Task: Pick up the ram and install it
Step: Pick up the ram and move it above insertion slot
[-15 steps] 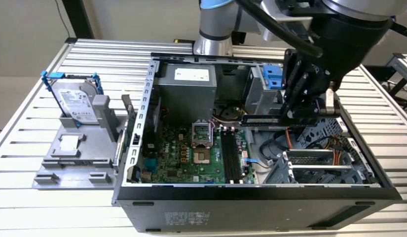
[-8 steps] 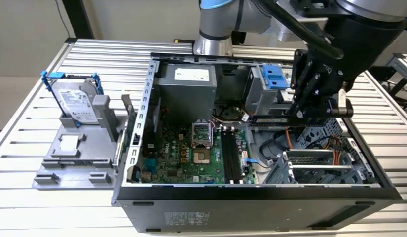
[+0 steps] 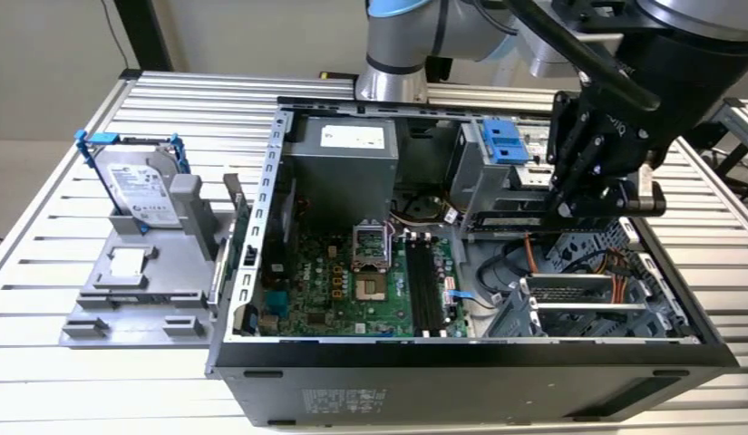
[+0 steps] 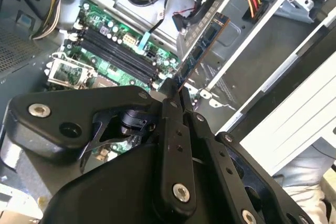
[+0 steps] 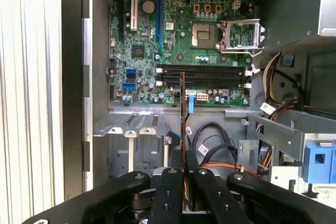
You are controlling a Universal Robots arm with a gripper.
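My gripper point(image 3: 587, 201) hangs over the open computer case, above the drive cage side. It is shut on the ram point(image 4: 202, 45), a long flat board with dark chips that sticks out from between the fingers. In the first wrist view the ram point(image 5: 182, 114) appears edge-on as a thin line running out of the gripper point(image 5: 184, 169). In the exterior view the ram point(image 3: 510, 218) reaches toward the case's middle. The long black memory slots point(image 5: 202, 76) lie on the green motherboard point(image 3: 337, 299), below and apart from the stick, and look unfilled point(image 4: 118, 51).
A silver hard drive in a blue frame point(image 3: 144, 186) stands on a grey fixture at the exterior view's left. Inside the case are a grey power supply point(image 3: 340, 163), a CPU socket point(image 3: 370, 249), loose cables point(image 5: 210, 142) and a metal drive cage point(image 3: 591, 294).
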